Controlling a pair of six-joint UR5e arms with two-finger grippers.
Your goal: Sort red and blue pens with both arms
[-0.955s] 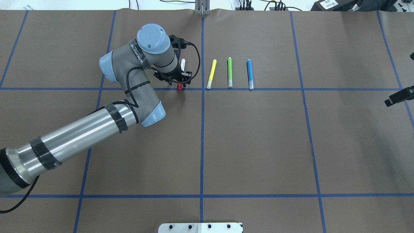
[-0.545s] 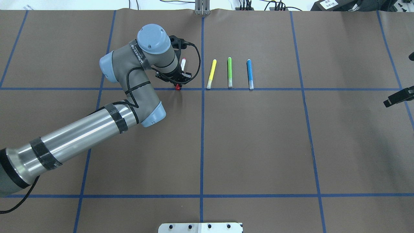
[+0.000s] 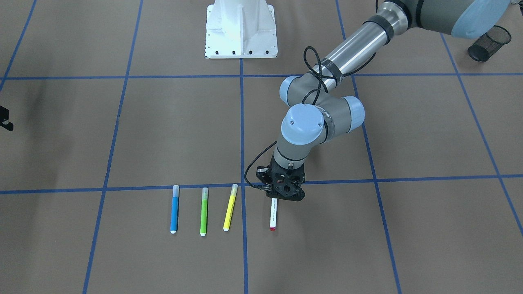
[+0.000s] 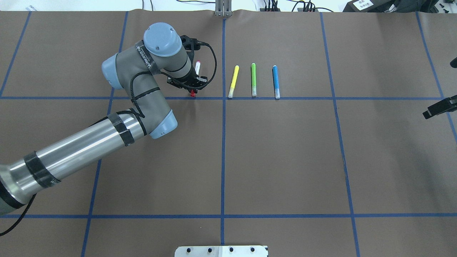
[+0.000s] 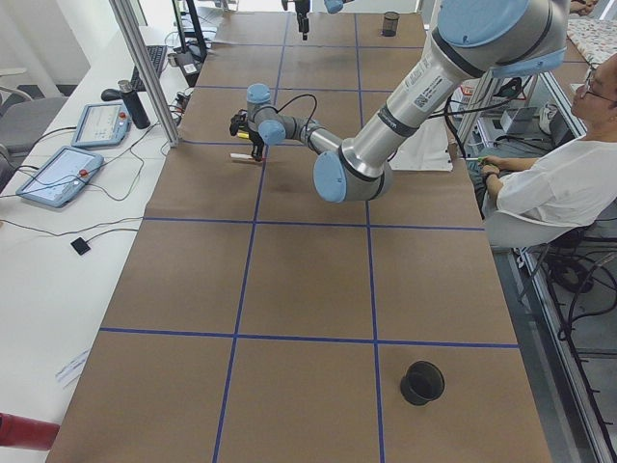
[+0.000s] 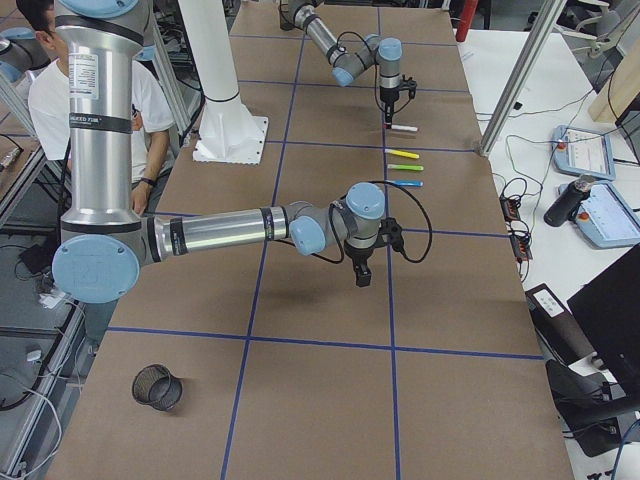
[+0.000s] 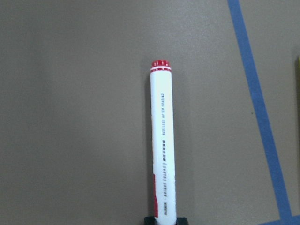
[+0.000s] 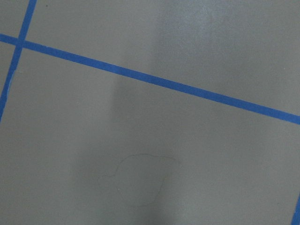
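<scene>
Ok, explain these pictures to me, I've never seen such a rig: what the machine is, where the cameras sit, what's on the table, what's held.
The machine is a left arm and a right arm at a brown table, each ending in a two-finger gripper. One camera looks down from behind, one faces the robot, one stands at each table end, one rides each wrist. In a row lie a blue pen, a green pen and a yellow pen. The left gripper pinches a white marker near one red end. The right gripper hangs over bare table, apparently empty.
</scene>
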